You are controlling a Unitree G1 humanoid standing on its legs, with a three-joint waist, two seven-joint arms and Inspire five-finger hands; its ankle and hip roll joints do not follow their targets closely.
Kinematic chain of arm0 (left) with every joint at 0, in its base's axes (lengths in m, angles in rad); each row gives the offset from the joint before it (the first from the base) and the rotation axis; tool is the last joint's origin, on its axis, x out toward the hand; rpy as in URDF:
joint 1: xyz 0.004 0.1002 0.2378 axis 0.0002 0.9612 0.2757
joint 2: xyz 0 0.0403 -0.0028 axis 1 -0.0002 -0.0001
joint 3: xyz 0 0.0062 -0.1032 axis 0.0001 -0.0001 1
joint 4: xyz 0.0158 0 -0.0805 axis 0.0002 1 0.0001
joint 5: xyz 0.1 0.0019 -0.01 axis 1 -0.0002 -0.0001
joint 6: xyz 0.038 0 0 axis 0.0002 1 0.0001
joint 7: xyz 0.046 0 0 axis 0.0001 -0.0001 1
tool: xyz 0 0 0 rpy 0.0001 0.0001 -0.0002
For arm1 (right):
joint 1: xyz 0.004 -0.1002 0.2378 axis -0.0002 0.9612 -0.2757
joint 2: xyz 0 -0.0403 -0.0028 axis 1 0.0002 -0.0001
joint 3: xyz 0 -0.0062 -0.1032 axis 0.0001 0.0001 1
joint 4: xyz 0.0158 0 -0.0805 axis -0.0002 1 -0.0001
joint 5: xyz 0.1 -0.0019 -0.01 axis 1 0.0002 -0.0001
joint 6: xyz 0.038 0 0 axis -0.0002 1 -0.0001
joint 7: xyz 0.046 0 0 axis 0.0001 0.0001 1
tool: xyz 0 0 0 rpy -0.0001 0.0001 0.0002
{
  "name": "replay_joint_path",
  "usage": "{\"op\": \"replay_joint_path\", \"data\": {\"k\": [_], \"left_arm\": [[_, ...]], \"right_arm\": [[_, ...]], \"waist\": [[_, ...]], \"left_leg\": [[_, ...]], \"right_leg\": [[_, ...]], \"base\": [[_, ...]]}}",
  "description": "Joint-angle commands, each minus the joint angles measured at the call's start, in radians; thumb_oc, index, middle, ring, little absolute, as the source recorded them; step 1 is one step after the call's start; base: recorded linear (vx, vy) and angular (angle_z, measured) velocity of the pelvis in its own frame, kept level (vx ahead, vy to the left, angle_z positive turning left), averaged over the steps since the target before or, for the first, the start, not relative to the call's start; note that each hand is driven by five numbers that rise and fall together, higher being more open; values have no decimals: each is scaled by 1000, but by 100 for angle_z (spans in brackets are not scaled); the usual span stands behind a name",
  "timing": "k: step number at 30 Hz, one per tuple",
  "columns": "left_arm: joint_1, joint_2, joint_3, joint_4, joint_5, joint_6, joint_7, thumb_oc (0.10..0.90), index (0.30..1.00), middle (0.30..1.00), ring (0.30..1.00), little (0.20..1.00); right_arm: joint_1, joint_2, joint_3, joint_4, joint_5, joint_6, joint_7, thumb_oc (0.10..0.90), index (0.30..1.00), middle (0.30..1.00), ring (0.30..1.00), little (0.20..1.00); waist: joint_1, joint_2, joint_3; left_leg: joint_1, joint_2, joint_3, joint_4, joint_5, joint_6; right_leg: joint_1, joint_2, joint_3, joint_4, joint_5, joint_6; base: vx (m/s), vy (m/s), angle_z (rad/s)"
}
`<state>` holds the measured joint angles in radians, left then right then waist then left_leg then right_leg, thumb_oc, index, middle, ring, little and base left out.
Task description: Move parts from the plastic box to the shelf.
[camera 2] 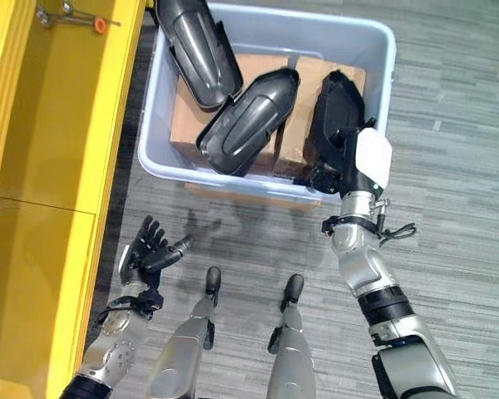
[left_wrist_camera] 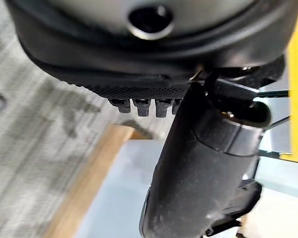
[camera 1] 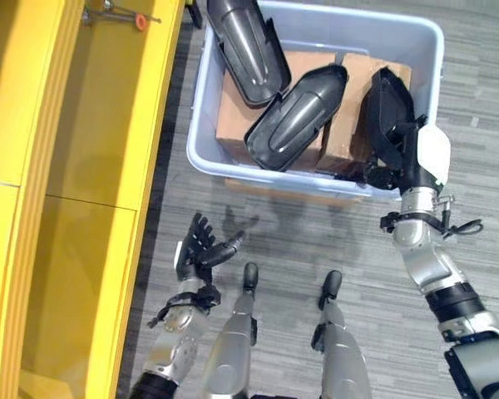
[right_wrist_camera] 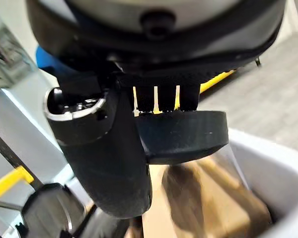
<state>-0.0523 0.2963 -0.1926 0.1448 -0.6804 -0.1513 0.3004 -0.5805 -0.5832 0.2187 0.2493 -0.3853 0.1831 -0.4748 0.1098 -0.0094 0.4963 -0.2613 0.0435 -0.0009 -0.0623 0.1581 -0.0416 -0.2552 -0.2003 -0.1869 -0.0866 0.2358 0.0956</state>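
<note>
A pale blue plastic box (camera 1: 201, 91) stands on the floor and holds three black moulded parts on cardboard cartons (camera 1: 233, 116). One part (camera 1: 245, 46) leans at the box's far left and a second part (camera 1: 295, 116) lies across the middle. My right hand (camera 1: 409, 158) reaches over the box's near right corner. It is shut on the third part (camera 1: 388, 104), and in the right wrist view its thumb (right_wrist_camera: 109, 168) and fingers pinch that part's rim (right_wrist_camera: 184, 136). My left hand (camera 1: 201, 249) hovers open above the floor between box and yellow shelf (camera 1: 91, 125).
The yellow shelf runs along the left side, its boards holding a dark object and a small tool with an orange handle (camera 1: 121, 15) at the far end. Grey plank floor lies between the shelf and the box. A flat cardboard piece (camera 1: 283, 193) sticks out under the box's near wall.
</note>
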Motion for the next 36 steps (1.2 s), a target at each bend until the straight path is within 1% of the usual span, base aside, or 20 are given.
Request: {"op": "replay_joint_path", "data": {"k": [1,4,5,6,7,8,9,10,14,15,18,21,23,24,29,30,33,34,35,36], "left_arm": [[54,36,13,-60,55,-49,-25,900,1000,1000,1000,1000],[74,43,31,-55,65,-40,-35,900,1000,1000,1000,1000],[74,43,31,-55,65,-40,-35,900,1000,1000,1000,1000],[89,44,45,-46,74,-33,-41,900,1000,1000,1000,1000],[91,45,45,-47,74,-32,-41,900,1000,1000,1000,1000],[108,49,59,-46,84,-26,-49,900,1000,1000,1000,1000],[108,49,59,-46,84,-26,-49,900,1000,1000,1000,1000],[118,49,70,-43,94,-21,-55,900,1000,1000,1000,1000],[130,47,82,-37,104,-18,-56,900,1000,1000,1000,1000],[138,42,91,-34,108,-16,-58,900,1000,1000,1000,1000],[146,41,100,-24,120,-9,-64,900,1000,1000,1000,1000],[163,36,106,-20,129,0,-71,900,1000,1000,1000,1000],[194,21,120,-14,136,12,-79,900,1000,1000,1000,1000],[196,21,120,-15,136,13,-79,900,1000,1000,1000,1000],[243,-11,151,-11,130,19,-78,900,1000,1000,1000,1000],[243,-11,151,-11,130,19,-78,900,1000,1000,1000,1000],[266,-41,173,-10,112,17,-65,900,1000,1000,1000,1000],[269,-53,176,-12,104,17,-59,900,1000,1000,1000,1000],[278,-64,177,-17,98,16,-56,900,1000,1000,1000,1000],[287,-71,180,-29,102,14,-54,900,1000,1000,1000,1000]], "right_arm": [[-50,-47,-47,-115,-85,-94,-56,400,300,300,300,300],[-29,-59,-65,-178,-104,-109,-46,400,300,300,300,300],[-29,-59,-65,-178,-105,-109,-46,400,300,300,300,300],[-14,-67,-75,-207,-120,-118,-36,400,300,300,300,300],[-10,-66,-77,-211,-121,-117,-34,400,300,300,300,300],[5,-67,-86,-241,-133,-127,-25,400,300,300,300,300],[6,-67,-86,-242,-133,-127,-25,400,300,300,300,300],[23,-68,-98,-276,-149,-137,-16,400,300,300,300,300],[39,-59,-111,-324,-157,-152,-5,400,300,300,300,300],[51,-58,-117,-349,-167,-159,2,400,300,300,300,300],[74,-46,-129,-387,-173,-172,12,400,300,300,300,300],[103,-25,-138,-419,-167,-184,25,400,300,300,300,300],[142,0,-139,-448,-143,-201,48,400,300,300,300,300],[145,0,-140,-450,-143,-200,49,400,300,300,300,300],[157,34,-100,-461,-81,-231,86,400,300,300,300,300],[157,34,-99,-461,-80,-232,86,400,300,300,300,300],[144,40,-59,-460,-24,-247,107,400,300,300,300,300],[137,37,-50,-459,-16,-250,111,400,300,300,300,300],[127,29,-45,-467,-7,-255,111,400,300,300,300,300],[124,21,-46,-477,-9,-258,113,400,300,300,300,300]], "waist": [[-1,-57,-160],[-2,-73,-200],[-2,-73,-200],[-5,-80,-223],[-5,-80,-224],[-6,-86,-248],[-6,-86,-248],[-10,-89,-270],[-19,-93,-299],[-26,-94,-320],[-31,-93,-345],[-35,-87,-363],[-37,-76,-387],[-37,-75,-387],[-32,-55,-407],[-32,-54,-406],[-24,-40,-403],[-21,-33,-398],[-13,-24,-389],[-7,-17,-382]], "left_leg": [[61,20,17,-25,-83,30],[85,23,22,-25,-90,29],[85,23,22,-25,-91,29],[97,24,23,-25,-95,29],[99,24,24,-25,-96,29],[111,27,28,-25,-99,30],[112,27,28,-25,-99,30],[121,32,31,-25,-100,28],[131,39,31,-25,-101,25],[140,44,33,-25,-102,24],[162,52,33,-25,-103,23],[193,64,30,-25,-103,17],[227,83,29,-25,-101,10],[229,84,29,-25,-102,9],[276,134,38,-25,-77,-16],[277,136,38,-25,-77,-17],[287,192,33,-25,-23,-50],[286,205,29,-24,-8,-58],[279,225,15,-24,30,-73],[269,235,5,-25,49,-81]], "right_leg": [[140,-46,-16,6,-107,48],[162,-42,-15,1,-108,50],[162,-42,-15,1,-108,50],[175,-41,-15,-1,-108,51],[177,-41,-15,-1,-109,51],[189,-40,-15,-1,-107,54],[189,-40,-15,-1,-107,54],[199,-39,-15,-1,-108,55],[214,-35,-16,0,-109,57],[222,-34,-15,5,-110,57],[239,-29,-14,31,-132,54],[260,-19,-11,62,-167,45],[286,-2,-9,81,-199,32],[288,-1,-9,82,-200,31],[326,47,5,90,-242,1],[327,48,5,90,-242,0],[349,108,12,80,-268,-38],[356,122,6,75,-271,-48],[365,147,-5,66,-276,-62],[366,158,-16,60,-279,-68]], "base": [[0,0,0],[9,-16,-3],[21,-17,-6],[15,-7,-6],[25,-18,-6],[11,-11,-6],[-5,-23,-9],[-10,-19,-8],[-14,-14,-3],[0,0,0],[12,-36,0],[22,-59,0],[5,-107,1],[-15,-132,0],[-31,-124,-4],[-47,-159,-8],[-82,-246,-7],[-107,-339,-8],[-96,-269,-3],[-121,-301,2]]}}
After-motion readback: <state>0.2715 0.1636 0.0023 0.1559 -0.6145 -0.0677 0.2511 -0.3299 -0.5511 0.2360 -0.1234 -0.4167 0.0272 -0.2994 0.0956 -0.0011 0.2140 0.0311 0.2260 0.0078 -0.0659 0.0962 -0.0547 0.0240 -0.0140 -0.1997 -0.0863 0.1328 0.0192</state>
